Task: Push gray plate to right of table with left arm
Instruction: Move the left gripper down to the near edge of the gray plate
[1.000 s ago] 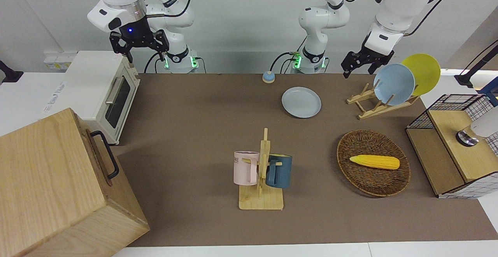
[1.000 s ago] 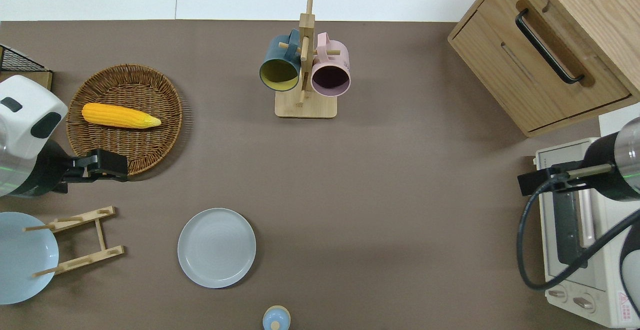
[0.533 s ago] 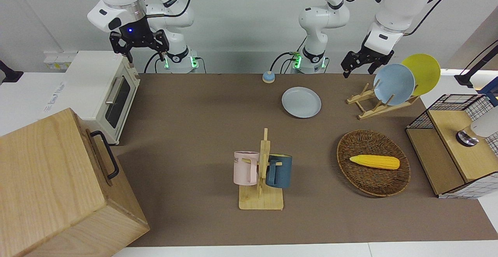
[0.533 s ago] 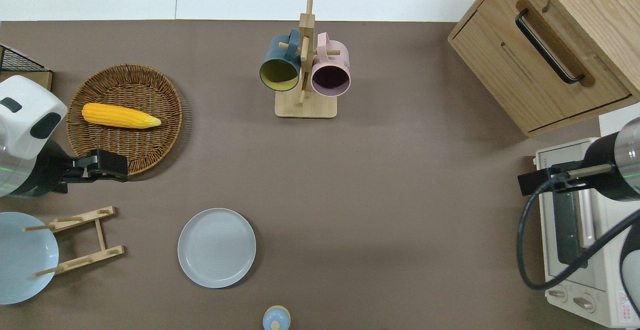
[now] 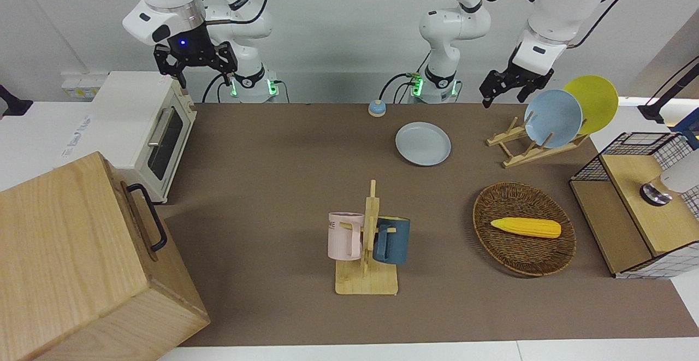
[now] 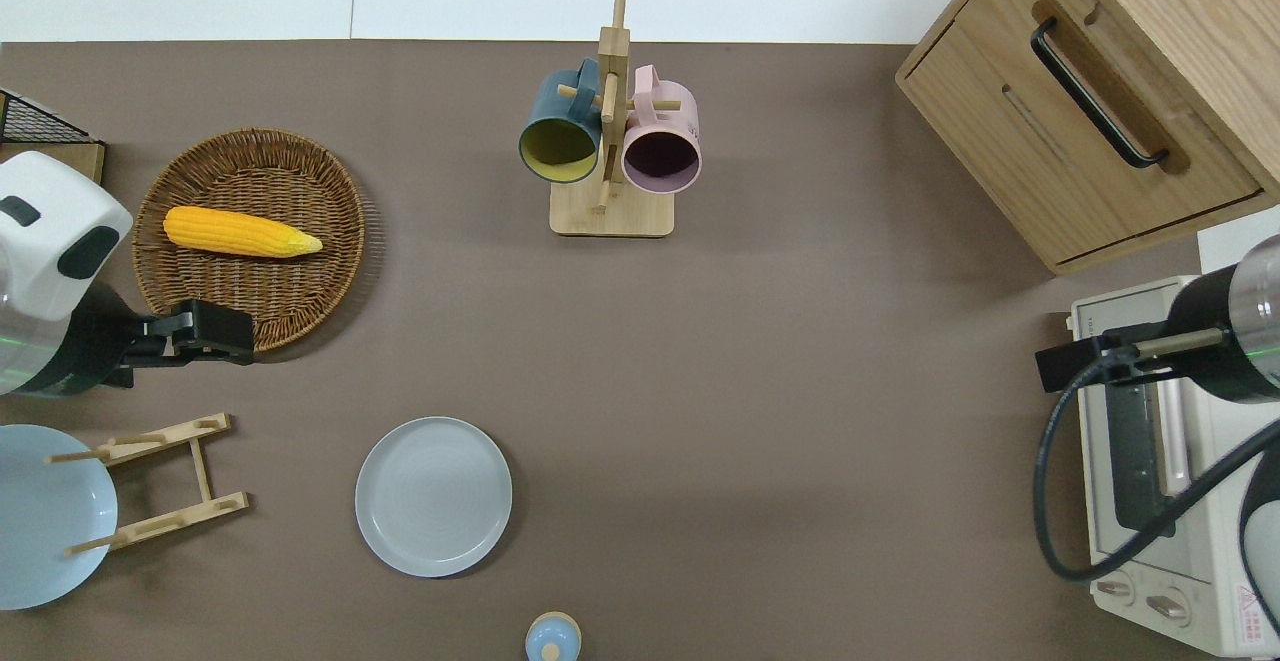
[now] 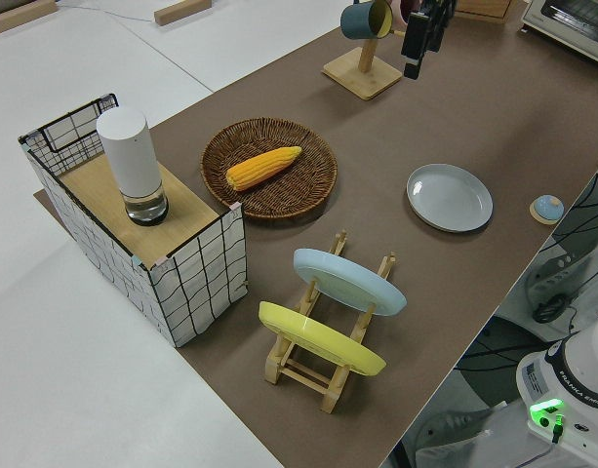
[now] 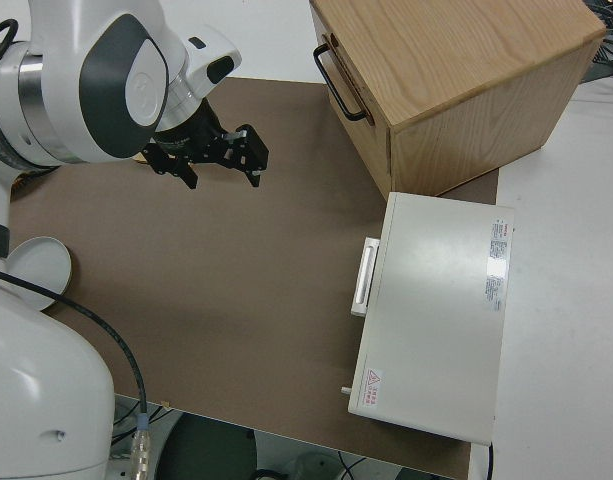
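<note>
1. Front view: the gray plate (image 5: 423, 143) is seen flat on the bench (image 5: 273, 186), near the robots' edge; the left tool (image 5: 505, 89) hangs raised, holding nothing.
2. Overhead view: the left tool (image 6: 205, 331) is placed over the wicker basket (image 6: 330, 271) rim; the plate (image 6: 433, 496) lies toward the left arm's end.
3. Left side view: tool height above the bench is shown; finger opening cannot be judged. The right arm is parked

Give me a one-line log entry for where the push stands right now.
left gripper: raised over wicker basket rim | gray plate: flat on table, untouched | push: not started | right arm: parked
</note>
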{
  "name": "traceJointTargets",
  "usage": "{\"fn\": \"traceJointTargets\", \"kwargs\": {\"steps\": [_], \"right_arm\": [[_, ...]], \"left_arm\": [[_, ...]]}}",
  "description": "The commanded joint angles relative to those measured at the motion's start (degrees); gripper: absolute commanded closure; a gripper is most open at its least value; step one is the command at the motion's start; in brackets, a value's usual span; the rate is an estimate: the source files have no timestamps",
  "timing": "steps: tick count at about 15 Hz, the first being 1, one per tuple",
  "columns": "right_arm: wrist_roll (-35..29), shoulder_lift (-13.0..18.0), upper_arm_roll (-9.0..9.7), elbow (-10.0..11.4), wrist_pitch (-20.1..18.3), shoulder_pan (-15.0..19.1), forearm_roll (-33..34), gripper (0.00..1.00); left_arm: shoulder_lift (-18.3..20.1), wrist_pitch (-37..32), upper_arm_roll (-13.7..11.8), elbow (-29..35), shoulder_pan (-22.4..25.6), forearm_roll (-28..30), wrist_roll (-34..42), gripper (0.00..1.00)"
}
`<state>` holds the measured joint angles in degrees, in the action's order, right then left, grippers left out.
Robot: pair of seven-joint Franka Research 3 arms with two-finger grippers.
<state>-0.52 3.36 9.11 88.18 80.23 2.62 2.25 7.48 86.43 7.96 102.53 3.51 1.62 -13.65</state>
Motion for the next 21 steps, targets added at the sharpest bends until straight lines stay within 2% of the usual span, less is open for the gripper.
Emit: {"fn": "traceJointTargets", "kwargs": {"steps": [1, 3, 6, 12, 14, 16, 19, 21], "right_arm": [[0.43, 0.60, 0.30, 0.23, -0.68, 0.46, -0.05, 0.005], [0.43, 0.60, 0.30, 0.23, -0.68, 0.46, 0.03, 0.005], [0.43, 0.60, 0.30, 0.23, -0.68, 0.46, -0.05, 0.005], [0.43, 0.60, 0.30, 0.23, -0.68, 0.46, 0.03, 0.005], [0.43, 0.60, 0.30, 0.23, -0.68, 0.46, -0.05, 0.005], [0.43, 0.60, 0.30, 0.23, -0.68, 0.46, -0.05, 0.005], [0.43, 0.60, 0.30, 0.23, -0.68, 0.46, -0.05, 0.005], [0.43, 0.60, 0.30, 0.23, -0.68, 0.46, 0.03, 0.005]], "left_arm": [[4.56, 1.11, -0.05, 9.60, 0.01, -0.13, 1.60, 0.01], [6.92, 5.30, -0.05, 16.52, -0.17, -0.13, 1.60, 0.01], [12.45, 13.30, -0.05, 28.31, -0.17, 1.36, 1.52, 0.02], [14.58, 22.01, -0.05, 37.91, -0.26, 4.17, 0.90, 0.03], [14.49, 24.91, 0.13, 40.72, -0.35, 5.06, 1.25, 0.03], [13.97, 30.61, 0.65, 44.41, -0.70, 5.49, 1.17, 0.03], [10.72, 36.34, 0.66, 46.44, -1.75, 6.73, 1.34, 0.03], [6.86, 41.34, 0.66, 47.58, -3.85, 6.81, 0.64, 0.03]]}}
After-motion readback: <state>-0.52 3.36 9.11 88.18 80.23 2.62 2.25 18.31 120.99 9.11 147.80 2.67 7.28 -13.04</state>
